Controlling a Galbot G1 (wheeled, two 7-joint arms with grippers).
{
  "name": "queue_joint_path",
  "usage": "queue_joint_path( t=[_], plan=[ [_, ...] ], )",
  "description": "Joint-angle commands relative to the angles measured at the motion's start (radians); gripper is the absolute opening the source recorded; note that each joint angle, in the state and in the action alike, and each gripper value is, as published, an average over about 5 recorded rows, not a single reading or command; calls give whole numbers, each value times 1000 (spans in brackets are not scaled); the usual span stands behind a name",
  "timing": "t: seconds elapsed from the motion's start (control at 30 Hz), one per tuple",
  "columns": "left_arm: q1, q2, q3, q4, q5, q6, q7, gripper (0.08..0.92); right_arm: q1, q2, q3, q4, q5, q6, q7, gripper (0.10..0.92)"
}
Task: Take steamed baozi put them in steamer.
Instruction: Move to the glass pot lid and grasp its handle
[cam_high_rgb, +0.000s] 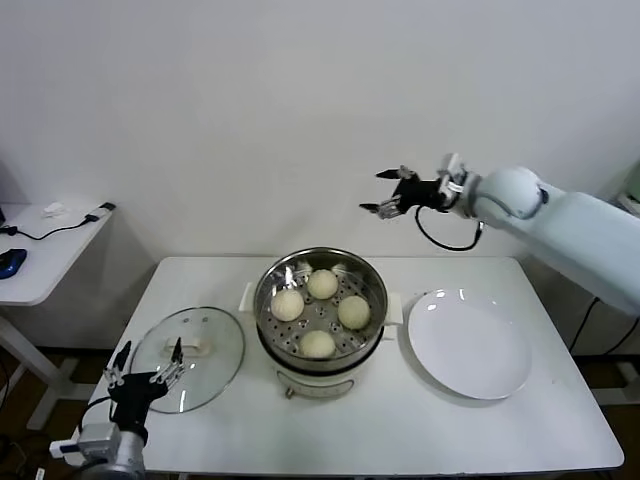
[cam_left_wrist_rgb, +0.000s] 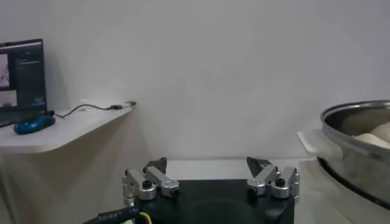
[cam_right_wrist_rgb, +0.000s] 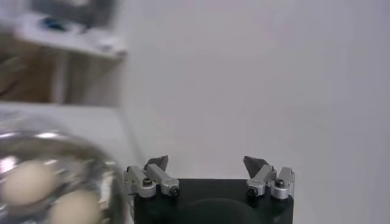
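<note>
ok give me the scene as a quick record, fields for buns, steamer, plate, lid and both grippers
baozi: four, all in the steamer
steamer: steel basket on a white cooker base, table centre, uncovered
plate: white plate, nothing on it, on the steamer's right
lid: glass lid flat on the table, on the steamer's left
left gripper: open, raised above the table by the lid
right gripper: open, raised above the table behind the steamer

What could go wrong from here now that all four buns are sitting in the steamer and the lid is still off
1. The glass lid lies close to the table's front left edge, right by the open left gripper; a careless move might push it off.
2. The open right gripper hangs above and behind the steamer; dropping straight down it could clip the rim or dent the steamed baozi.
3. The white plate lies near the steamer, so that arm might nudge it.
</note>
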Motion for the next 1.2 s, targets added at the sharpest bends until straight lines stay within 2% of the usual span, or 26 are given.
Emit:
queue_joint_path(
  t=[0.03,0.17,0.37,0.53,0.7,0.9,1.03,1.2],
  plan=[
    [-31,33,-5,-2,-12,-20,8,823,-1198,-86,1203,239,-197,54,388,823],
    [-32,44,-7,-5,7,-27,-6,823,-1452,61,1415,282,-291,105,352,823],
    [-25,72,-10,21,135,-84,-13,823,-1647,272,1510,285,-363,237,281,823],
    [1,147,-7,55,259,-165,-40,823,-1727,407,1536,279,-408,321,251,823],
    [20,218,-11,111,509,-217,-126,823,-1774,463,1536,301,-430,338,233,823],
    [30,233,-2,206,1018,-221,-271,823,-1818,506,1516,359,-491,328,247,823],
    [25,215,36,297,1284,-184,-294,823,-1823,527,1503,388,-507,318,271,823],
    [-21,195,72,429,1399,-182,-306,823,-1818,530,1499,414,-508,308,285,823]
  ],
)
